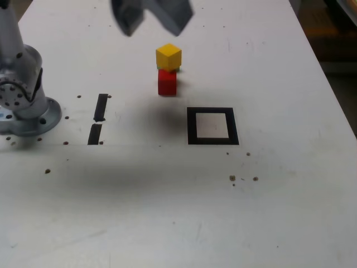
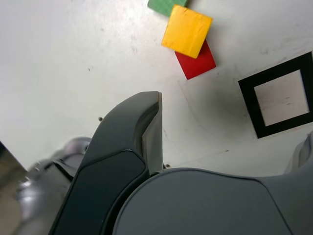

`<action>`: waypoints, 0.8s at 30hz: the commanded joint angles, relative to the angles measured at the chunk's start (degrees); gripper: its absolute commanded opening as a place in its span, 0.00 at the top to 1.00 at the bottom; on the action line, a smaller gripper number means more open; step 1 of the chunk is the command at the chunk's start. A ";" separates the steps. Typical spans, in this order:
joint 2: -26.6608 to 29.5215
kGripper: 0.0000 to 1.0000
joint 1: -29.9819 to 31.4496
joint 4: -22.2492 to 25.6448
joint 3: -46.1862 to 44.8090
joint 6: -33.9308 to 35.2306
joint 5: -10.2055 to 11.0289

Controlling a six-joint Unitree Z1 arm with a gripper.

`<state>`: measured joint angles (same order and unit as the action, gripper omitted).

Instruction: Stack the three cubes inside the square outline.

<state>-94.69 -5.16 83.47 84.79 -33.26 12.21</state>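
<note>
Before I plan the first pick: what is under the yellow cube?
The yellow cube sits raised, overlapping the red cube and the green cube. How squarely it rests on each is covered by the yellow cube itself. The square outline holds nothing.

Looking like a robotics lab bench: white table [image 1: 290,212] w/ black tape marks [image 1: 100,107], arm base [image 1: 25,114] sitting bolted on.

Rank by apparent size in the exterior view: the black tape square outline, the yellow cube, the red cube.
1. Black tape square outline, clearly the largest.
2. Yellow cube and red cube look about alike; the yellow partly hides the red, so no ranking between them.
</note>
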 commanded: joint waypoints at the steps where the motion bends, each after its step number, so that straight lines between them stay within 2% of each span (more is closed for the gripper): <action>1: -1.05 0.00 -0.51 0.00 -0.06 -2.95 1.57; 6: -1.60 0.00 -1.95 -0.76 -1.22 -8.79 5.57; 9: -2.07 0.00 -2.53 -1.77 -2.62 -11.58 6.96; 16: -3.49 0.01 -3.49 -4.75 -5.89 -15.95 7.36; 24: -5.89 0.02 -9.98 -15.34 -13.34 -18.37 7.30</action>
<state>-100.10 -14.10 69.24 72.07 -51.32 19.47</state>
